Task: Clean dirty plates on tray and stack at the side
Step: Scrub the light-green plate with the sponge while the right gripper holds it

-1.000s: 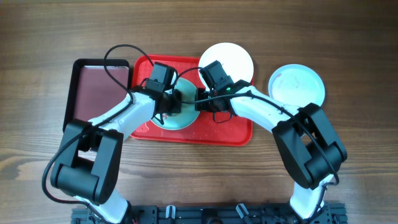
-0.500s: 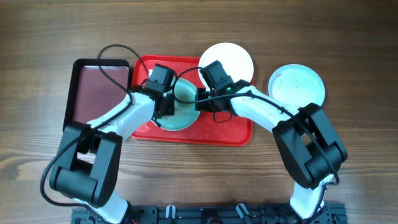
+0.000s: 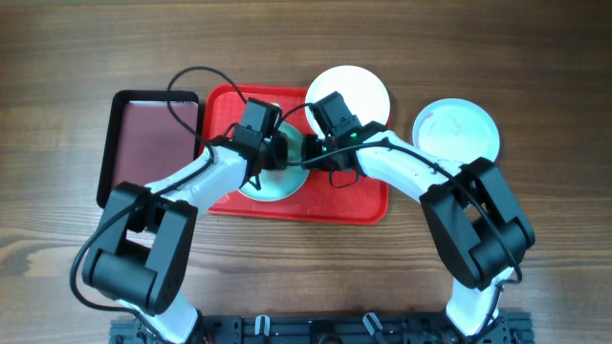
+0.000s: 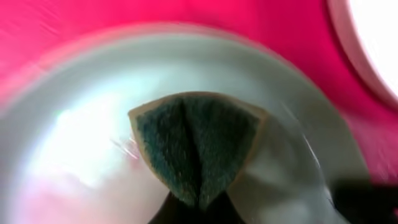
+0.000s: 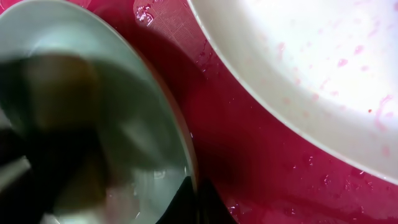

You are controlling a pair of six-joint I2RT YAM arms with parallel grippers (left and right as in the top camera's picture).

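Observation:
A pale blue-green plate (image 3: 273, 183) lies on the red tray (image 3: 335, 205). My left gripper (image 3: 271, 153) is shut on a green sponge (image 4: 196, 143), which presses on the plate's inside (image 4: 74, 143). My right gripper (image 5: 194, 200) is shut on that plate's right rim (image 5: 185, 149); overhead the right gripper (image 3: 304, 153) sits just right of the left one. A white plate (image 3: 359, 88) with red sauce specks (image 5: 298, 62) rests at the tray's far right corner. Another white plate (image 3: 457, 129) lies on the table to the right of the tray.
A smaller dark maroon tray with a black rim (image 3: 148, 143) lies against the red tray's left side. The wet tray floor (image 5: 249, 162) shows between the two plates. Both arms cross over the tray's front half.
My left gripper has slid the sponge to the right across the blue-green plate. The right gripper has kept its hold on the rim, and the plate has rocked slightly.

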